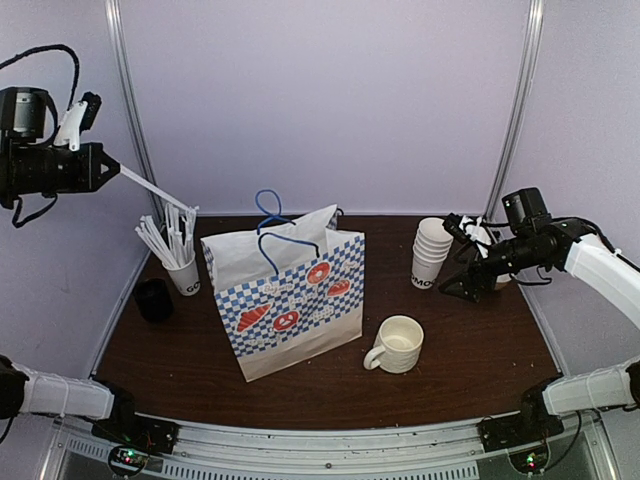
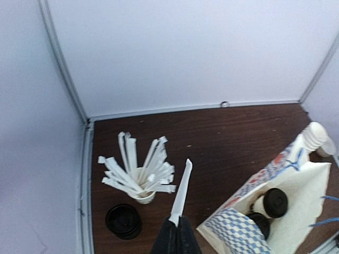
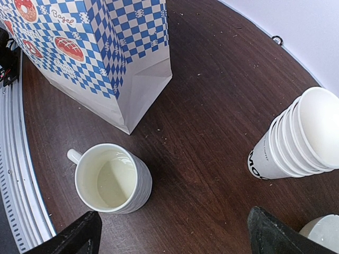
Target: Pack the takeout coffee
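Note:
The takeout coffee shows only in the left wrist view: two black-lidded cups (image 2: 275, 202) stand inside the open blue-checked paper bag (image 2: 249, 227). In the top view the bag (image 1: 290, 300) stands mid-table and hides them. My left gripper (image 1: 105, 165) hangs high above the table's left side, shut on one end of a white paper-wrapped straw (image 1: 155, 187). From the wrist, the left gripper (image 2: 177, 233) has the straw (image 2: 181, 190) pointing away, between the straw cup and the bag. My right gripper (image 1: 462, 278) hovers at the right, open and holding nothing; its two fingertips (image 3: 79, 238) stand wide apart.
A paper cup full of wrapped straws (image 1: 180, 255) (image 2: 140, 177) and a stack of black lids (image 1: 154, 299) (image 2: 123, 220) sit at the left. A lidless cup stack (image 1: 431, 253) (image 3: 296, 137) stands right of the bag. A white handled mug (image 1: 397, 345) (image 3: 111, 177) stands in front of the stack.

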You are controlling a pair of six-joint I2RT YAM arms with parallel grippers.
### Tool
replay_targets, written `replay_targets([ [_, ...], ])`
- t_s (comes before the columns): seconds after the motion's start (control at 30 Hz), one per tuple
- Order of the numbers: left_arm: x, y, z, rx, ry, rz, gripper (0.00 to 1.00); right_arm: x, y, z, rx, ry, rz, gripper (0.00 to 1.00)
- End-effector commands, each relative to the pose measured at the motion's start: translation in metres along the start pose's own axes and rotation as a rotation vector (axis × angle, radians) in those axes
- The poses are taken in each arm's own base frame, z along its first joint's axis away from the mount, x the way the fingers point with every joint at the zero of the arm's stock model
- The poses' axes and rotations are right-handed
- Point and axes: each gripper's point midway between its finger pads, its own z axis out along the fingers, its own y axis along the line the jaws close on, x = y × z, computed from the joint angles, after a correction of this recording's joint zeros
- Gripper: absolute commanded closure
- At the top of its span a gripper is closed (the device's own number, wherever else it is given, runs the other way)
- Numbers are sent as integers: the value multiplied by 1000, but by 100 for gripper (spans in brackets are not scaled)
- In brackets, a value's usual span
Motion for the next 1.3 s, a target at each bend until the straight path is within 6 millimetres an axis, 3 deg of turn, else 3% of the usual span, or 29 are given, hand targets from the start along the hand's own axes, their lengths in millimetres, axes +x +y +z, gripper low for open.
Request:
replay_targets([
  [0.0, -23, -57, -27, 341, -104, -17, 100, 4, 2, 1, -10, -6, -10, 1],
  [0.1, -26, -74, -41, 455, -131, -51, 100, 6, 1, 2, -4, 3, -15, 0],
  [0.3, -19, -83, -74, 526, -168, -72, 100, 7, 0, 0, 4, 4, -24, 0],
  [0.5, 4, -91, -76, 587, -100, -114, 100, 7, 0, 0, 5, 3, -25, 1],
  [0.7, 31, -94, -44, 593, 21, -152, 100, 7, 1, -3, 10, -1, -33, 1],
  [1.0, 45, -111, 19, 649, 60, -259, 100, 10, 2, -3, 8, 4, -44, 0],
  [1.27, 60, -158, 73, 667, 112, -216, 100, 12, 3, -1, -7, 15, -45, 1],
])
